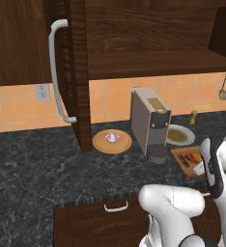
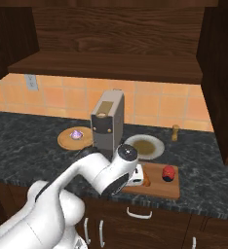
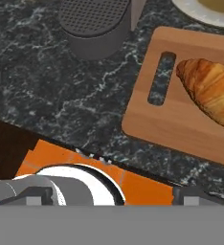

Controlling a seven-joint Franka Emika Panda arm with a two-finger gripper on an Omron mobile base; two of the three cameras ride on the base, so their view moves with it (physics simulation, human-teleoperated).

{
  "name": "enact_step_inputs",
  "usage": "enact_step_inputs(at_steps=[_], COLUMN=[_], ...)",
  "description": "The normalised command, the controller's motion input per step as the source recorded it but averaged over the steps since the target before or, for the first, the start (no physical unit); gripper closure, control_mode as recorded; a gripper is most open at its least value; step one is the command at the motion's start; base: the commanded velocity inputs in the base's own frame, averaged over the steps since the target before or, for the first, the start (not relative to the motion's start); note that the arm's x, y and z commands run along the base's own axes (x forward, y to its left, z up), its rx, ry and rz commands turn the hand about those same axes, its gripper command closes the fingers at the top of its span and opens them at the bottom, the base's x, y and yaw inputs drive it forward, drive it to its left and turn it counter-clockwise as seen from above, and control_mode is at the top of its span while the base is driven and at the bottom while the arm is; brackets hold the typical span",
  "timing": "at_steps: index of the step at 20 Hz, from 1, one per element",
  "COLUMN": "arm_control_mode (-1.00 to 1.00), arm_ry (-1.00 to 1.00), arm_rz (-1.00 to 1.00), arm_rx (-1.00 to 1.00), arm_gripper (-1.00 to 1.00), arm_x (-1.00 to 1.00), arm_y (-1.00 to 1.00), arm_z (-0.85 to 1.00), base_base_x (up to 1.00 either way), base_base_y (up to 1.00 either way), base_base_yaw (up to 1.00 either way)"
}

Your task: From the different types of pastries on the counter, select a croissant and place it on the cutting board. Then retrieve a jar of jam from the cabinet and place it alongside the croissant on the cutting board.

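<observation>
Croissant point(image 3: 210, 92) and jar of jam point(image 2: 169, 172) both on cutting board point(image 3: 176, 125), jar at right end. Gripper point(image 2: 138, 176) low by board's left end; jaw state undeterminable. Risk: a careless lift could nudge croissant.

On my screens the cutting board point(image 2: 157, 187) lies near the counter's point(image 2: 23, 141) front edge, with the croissant point(image 3: 210, 91) at its slotted end and the jar of jam point(image 2: 169, 173) further right on it. Behind the board sits a plate point(image 2: 144, 146). The coffee machine point(image 2: 107, 121) stands left of that, and a round wooden plate point(image 2: 69, 141) carrying the cupcake point(image 2: 76, 134) lies further left, below the open cabinet point(image 2: 111, 58).
</observation>
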Motion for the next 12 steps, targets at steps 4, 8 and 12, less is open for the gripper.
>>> enact_step_inputs(at_steps=[4,8,12], arm_control_mode=[-1.00,-1.00,-1.00], arm_ry=[-0.25,-0.17,-0.02], arm_rz=[-0.15,-0.10,-0.04], arm_rx=[-0.30,-0.29,-0.19], arm_gripper=[-1.00,-1.00,-1.00], arm_x=[-1.00,-1.00,-0.73], arm_y=[0.89,0.85,0.59], arm_z=[-0.57,-0.58,-0.50], base_base_x=[0.00,0.00,0.00], base_base_y=[0.00,0.00,0.00], base_base_yaw=[0.00,0.00,0.00])
